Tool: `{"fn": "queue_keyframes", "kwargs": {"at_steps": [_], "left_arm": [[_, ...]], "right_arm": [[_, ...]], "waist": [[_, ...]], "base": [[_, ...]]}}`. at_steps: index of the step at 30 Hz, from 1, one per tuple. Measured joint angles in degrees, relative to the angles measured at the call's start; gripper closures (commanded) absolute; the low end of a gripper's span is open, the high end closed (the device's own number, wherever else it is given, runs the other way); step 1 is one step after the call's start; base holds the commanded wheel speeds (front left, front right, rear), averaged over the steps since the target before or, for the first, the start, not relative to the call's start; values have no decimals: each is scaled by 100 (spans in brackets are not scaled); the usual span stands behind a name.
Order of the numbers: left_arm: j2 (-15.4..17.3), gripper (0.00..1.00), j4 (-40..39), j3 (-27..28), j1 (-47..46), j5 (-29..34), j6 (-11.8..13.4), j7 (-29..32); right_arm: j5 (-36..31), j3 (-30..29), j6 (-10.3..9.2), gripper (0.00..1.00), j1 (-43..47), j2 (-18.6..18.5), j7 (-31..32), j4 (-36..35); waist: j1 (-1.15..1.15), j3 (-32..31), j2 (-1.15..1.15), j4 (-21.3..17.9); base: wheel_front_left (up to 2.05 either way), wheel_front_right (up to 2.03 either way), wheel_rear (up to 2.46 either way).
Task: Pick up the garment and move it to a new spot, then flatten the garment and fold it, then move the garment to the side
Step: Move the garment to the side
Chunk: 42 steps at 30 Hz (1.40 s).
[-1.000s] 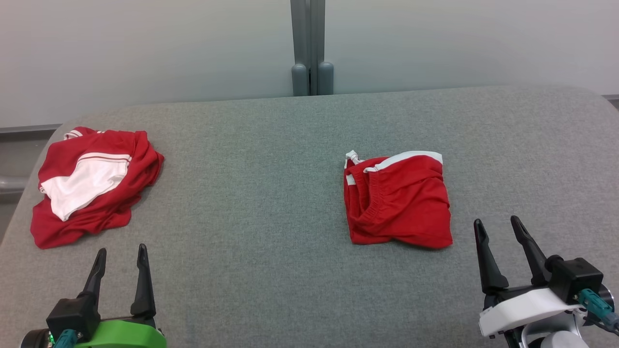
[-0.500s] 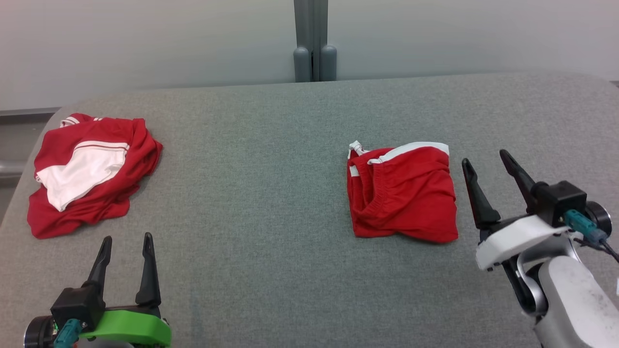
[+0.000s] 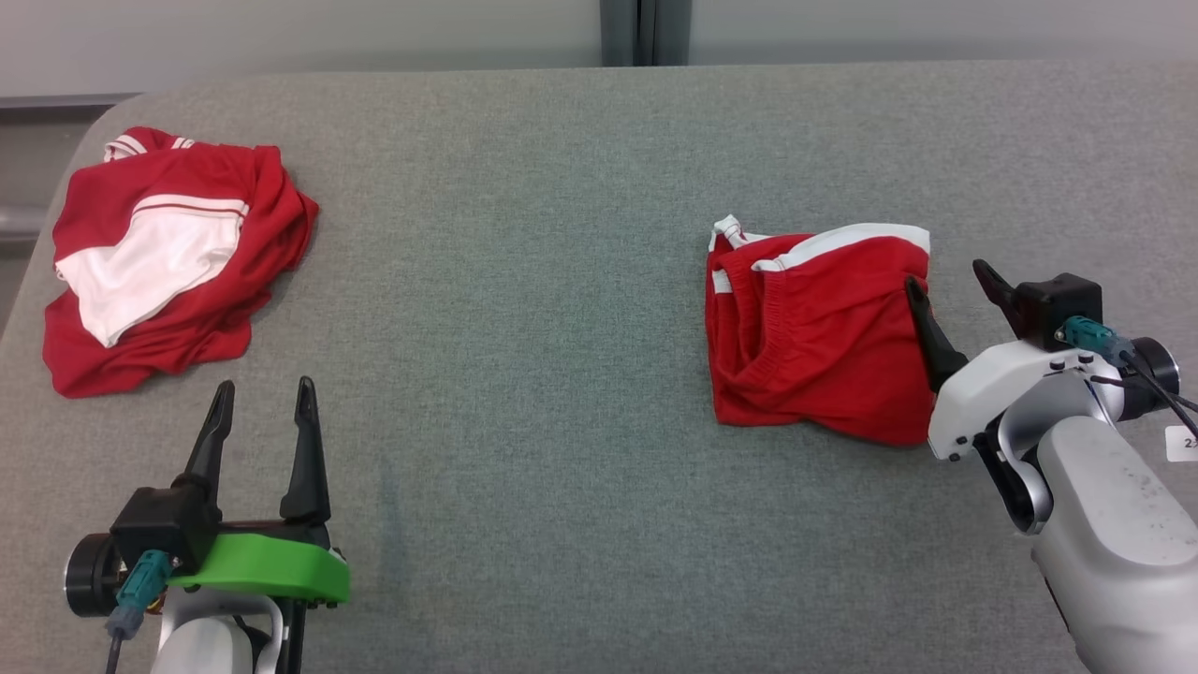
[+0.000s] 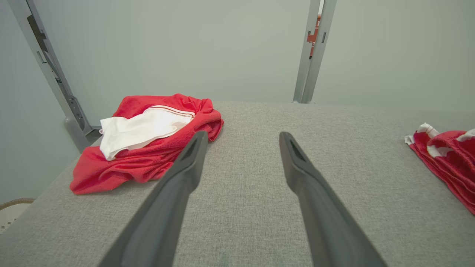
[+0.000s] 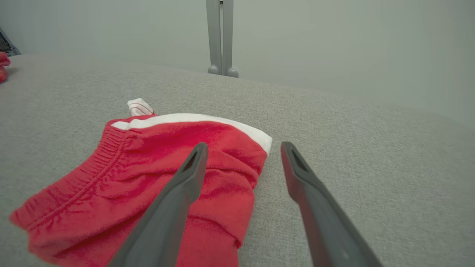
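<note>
Two red garments lie well apart on the grey surface [image 3: 524, 281]. The red shorts [image 3: 819, 337], white-trimmed with an elastic waistband, sit at centre right of the head view, doubled over into a compact, slightly rumpled block. A red and white garment [image 3: 159, 253] is heaped loosely at the upper left, near the surface's rounded corner.

The right claw [image 3: 943, 274] is spread wide and holds nothing. It hovers at the right edge of the shorts. In the right wrist view one finger [image 5: 174, 200] crosses over the red cloth and the other lies over bare grey fabric, so the shorts' edge falls between them. Whether a fingertip touches the cloth I cannot tell. The left claw [image 3: 264, 384] is also spread and empty, at the lower left of the head view, over bare surface close to the red and white garment but well apart from the shorts.

Judging by this, the shorts are the garment in hand, and no grasp is made yet. Their blocky shape could mean flattening and folding are done and only the move to the side is left. It could equally be the very first pick-up; the pictures do not settle it.

As for containers, a curved woven-looking rim [image 4: 13, 205] at the lower left corner of the left wrist view, below the surface, may be a basket. What it holds cannot be seen.
</note>
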Motion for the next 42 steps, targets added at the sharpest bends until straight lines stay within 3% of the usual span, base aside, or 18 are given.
{"fn": "queue_keyframes", "kwargs": {"at_steps": [14,15,16,17,21,27,37,42], "left_arm": [[-75,0,101,-59,-308,2,-49,0],[-81,0,105,-55,-308,2,-49,0],[-88,0,108,-46,-308,2,-49,0],[-94,0,110,-38,-308,2,-49,0],[-121,0,110,-7,-308,9,-51,0],[-149,0,5,46,-342,27,-57,0],[-81,0,-405,11,-855,156,-79,-1],[160,0,-667,296,-1000,166,-75,0]], "right_arm": [[406,158,0,0,-600,207,-282,1880],[469,205,-1,18,-626,242,-286,1945],[555,240,-1,83,-656,260,-289,1990],[621,272,-1,100,-683,271,-298,2018],[750,494,5,100,-814,289,-339,2115],[792,937,8,100,-1200,-19,-331,2054],[895,1750,7,100,-2326,-1384,54,1374],[1122,2049,7,100,-2799,-2082,244,954]], "waist": [[0,502,0,220],[0,509,0,226],[0,515,0,223],[0,518,0,218],[0,525,0,174],[0,625,0,83],[0,1353,0,-208],[0,1810,0,-485]], "base": [[0,0,0],[0,0,0],[0,0,0],[0,0,0],[0,0,0],[0,0,0],[0,0,0],[0,0,0]]}}
